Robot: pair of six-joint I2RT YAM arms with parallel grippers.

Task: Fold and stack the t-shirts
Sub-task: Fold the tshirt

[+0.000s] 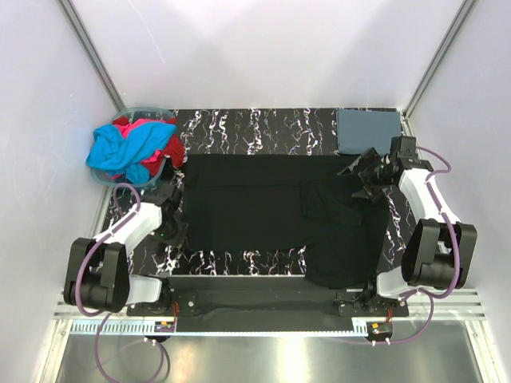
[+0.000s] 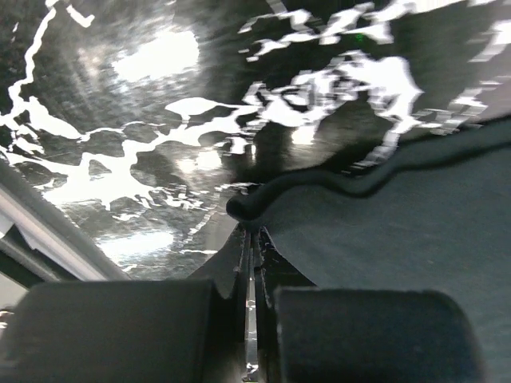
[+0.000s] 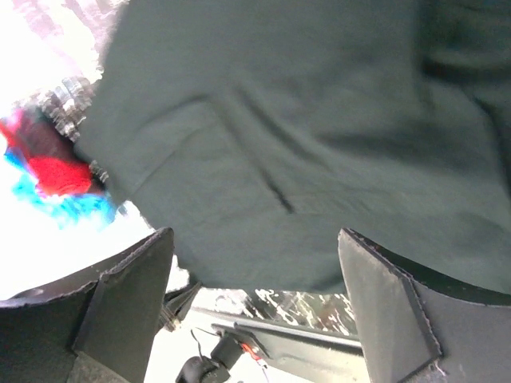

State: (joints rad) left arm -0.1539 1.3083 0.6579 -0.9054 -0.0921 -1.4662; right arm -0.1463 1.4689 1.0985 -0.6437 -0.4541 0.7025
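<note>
Since the left gripper [image 2: 252, 239] was clamped on only the rolled edge of the black shirt [image 1: 239, 199] and the right gripper [image 3: 255, 267] hung open, a pull could have slipped it free.

- Pale translucent plastic tub [image 1: 137, 107]: mostly buried under crumpled cyan and red cloth shirts [image 1: 132, 148].
- Left gripper [image 2: 252, 237]: tips hidden beneath the rolled edge of the black cloth t-shirt [image 2: 383, 239].
</note>
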